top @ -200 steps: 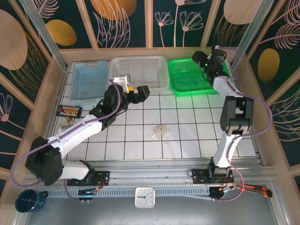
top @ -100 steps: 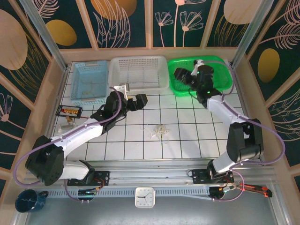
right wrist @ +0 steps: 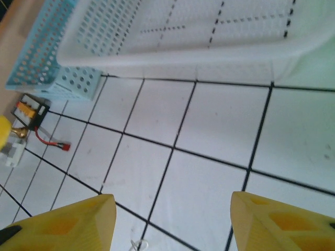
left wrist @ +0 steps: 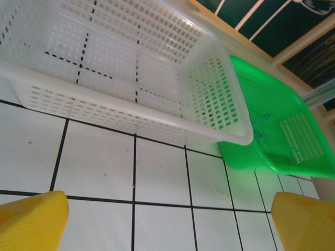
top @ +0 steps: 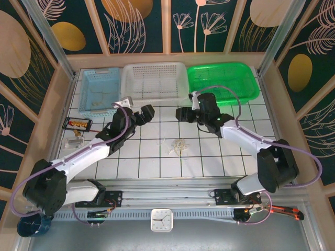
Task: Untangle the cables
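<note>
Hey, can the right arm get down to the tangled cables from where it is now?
Probably yes. The right gripper hangs open just beyond the cables, bare tiles between them, and the left gripper sits off to one side.

Robot lab test cell. Left arm and right arm bolted to an aluminium rail at the edge of a white tiled tabletop. Wooden frame with printed leaf-pattern panels boxes it in. Plastic sorting baskets: blue, white, green. Clock on the front ledge.
</note>
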Robot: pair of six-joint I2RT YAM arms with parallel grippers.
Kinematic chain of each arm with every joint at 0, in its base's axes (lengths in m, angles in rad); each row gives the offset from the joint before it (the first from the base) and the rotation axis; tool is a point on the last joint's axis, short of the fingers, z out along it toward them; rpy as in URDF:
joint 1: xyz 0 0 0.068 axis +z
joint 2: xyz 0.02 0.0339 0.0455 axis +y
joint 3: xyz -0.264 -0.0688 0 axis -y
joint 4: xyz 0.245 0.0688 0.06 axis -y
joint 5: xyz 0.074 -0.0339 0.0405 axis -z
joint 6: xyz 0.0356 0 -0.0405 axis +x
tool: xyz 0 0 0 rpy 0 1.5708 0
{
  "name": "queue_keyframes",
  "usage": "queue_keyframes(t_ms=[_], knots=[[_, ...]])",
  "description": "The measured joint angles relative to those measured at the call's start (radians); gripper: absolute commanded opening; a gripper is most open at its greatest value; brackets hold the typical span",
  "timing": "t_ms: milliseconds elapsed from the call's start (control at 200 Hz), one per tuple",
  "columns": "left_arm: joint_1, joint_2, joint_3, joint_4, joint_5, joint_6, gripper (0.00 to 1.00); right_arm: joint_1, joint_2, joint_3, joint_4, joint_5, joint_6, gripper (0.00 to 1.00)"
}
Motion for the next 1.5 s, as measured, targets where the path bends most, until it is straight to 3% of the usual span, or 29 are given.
queue_keyframes(t_ms=[365, 520, 636, 901, 1246, 1351, 1501], knots=[[0.003, 0.025, -0.009, 0.011, 0.019, -0.031, 0.99, 0.075, -0.138, -0.174, -0.052, 0.023, 0.002, 0.64], [0.003, 0.079, -0.002, 0.010, 0.078, -0.027, 0.99, 0.120, -0.148, -0.237, -0.060, 0.024, 0.006, 0.60], [0.003, 0.104, 0.000, 0.011, 0.132, -0.013, 0.99, 0.141, -0.145, -0.289, -0.047, 0.022, 0.032, 0.50], [0.003, 0.142, 0.003, 0.036, 0.226, 0.002, 0.99, 0.151, -0.003, -0.299, 0.066, 0.002, 0.086, 0.00], [0.003, 0.180, 0.003, 0.057, 0.298, 0.004, 0.99, 0.027, 0.055, -0.229, 0.227, -0.006, 0.217, 0.00], [0.003, 0.188, 0.003, 0.063, 0.312, 0.004, 0.99, 0.013, 0.055, -0.229, 0.249, -0.007, 0.254, 0.23], [0.003, 0.198, 0.003, 0.071, 0.329, 0.005, 0.99, 0.014, 0.029, -0.244, 0.245, 0.000, 0.272, 0.30]])
